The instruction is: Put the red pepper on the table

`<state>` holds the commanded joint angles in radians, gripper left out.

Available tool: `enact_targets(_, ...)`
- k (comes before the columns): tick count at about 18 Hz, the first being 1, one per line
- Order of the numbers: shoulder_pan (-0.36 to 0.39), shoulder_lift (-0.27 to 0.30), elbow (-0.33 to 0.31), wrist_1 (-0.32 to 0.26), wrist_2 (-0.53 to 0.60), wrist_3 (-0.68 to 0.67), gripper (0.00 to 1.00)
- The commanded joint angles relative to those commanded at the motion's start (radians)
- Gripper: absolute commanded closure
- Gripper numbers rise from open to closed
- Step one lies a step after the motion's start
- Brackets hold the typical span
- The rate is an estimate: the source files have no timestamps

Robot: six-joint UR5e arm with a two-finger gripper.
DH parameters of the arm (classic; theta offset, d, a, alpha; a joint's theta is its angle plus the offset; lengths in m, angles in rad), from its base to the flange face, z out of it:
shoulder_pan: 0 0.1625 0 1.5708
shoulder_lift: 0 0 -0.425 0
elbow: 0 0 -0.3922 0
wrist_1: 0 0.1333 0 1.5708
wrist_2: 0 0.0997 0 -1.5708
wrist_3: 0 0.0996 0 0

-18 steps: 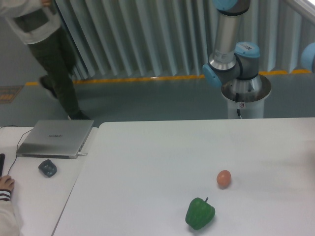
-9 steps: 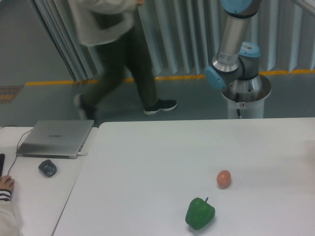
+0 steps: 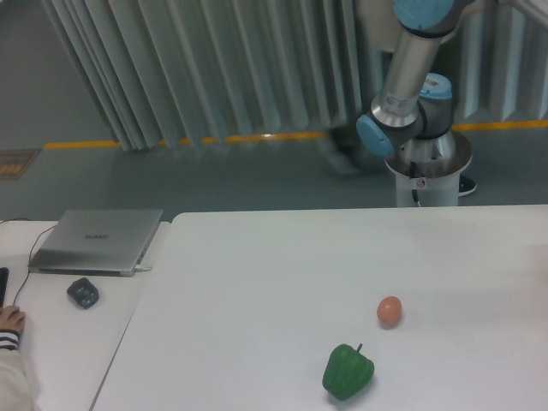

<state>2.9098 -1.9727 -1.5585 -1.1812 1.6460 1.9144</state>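
Table (image 3: pixel 257 282) holds green pepper (image 3: pixel 348 372) near front edge, orange ball (image 3: pixel 390 311) just behind it. Gripper out of frame; its state can't be told.

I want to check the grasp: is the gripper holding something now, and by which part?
It cannot be told. Only the arm near its base shows; the gripper is out of view, and no red pepper is visible on the table.

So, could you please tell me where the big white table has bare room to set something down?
The table is bare across its left and middle, and along the far edge near the arm's base. Only the near right is occupied, by the green pepper and orange ball.
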Motion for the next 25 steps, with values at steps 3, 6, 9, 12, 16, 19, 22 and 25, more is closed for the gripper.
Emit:
enact_targets(3, 0.003, -0.008, -0.006, 0.0, 0.0, 0.002, 0.0)
enact_targets(6, 0.002, -0.008, -0.015, 0.0, -0.002, -0.003, 0.0)
enact_targets(9, 0.0, -0.012, -0.014, -0.002, -0.005, -0.014, 0.0)
enact_targets(12, -0.004, -0.014, -0.011, -0.003, 0.001, -0.011, 0.21)
enact_targets(16, -0.012, -0.009, 0.003, -0.015, 0.011, -0.011, 0.51)
enact_targets(19, -0.014, -0.008, 0.003, -0.017, 0.012, -0.012, 0.61)
enact_targets(22, -0.015, -0.002, 0.005, -0.018, 0.012, -0.014, 0.66)
enact_targets(25, -0.014, -0.002, 0.005, -0.02, 0.012, -0.006, 0.72)
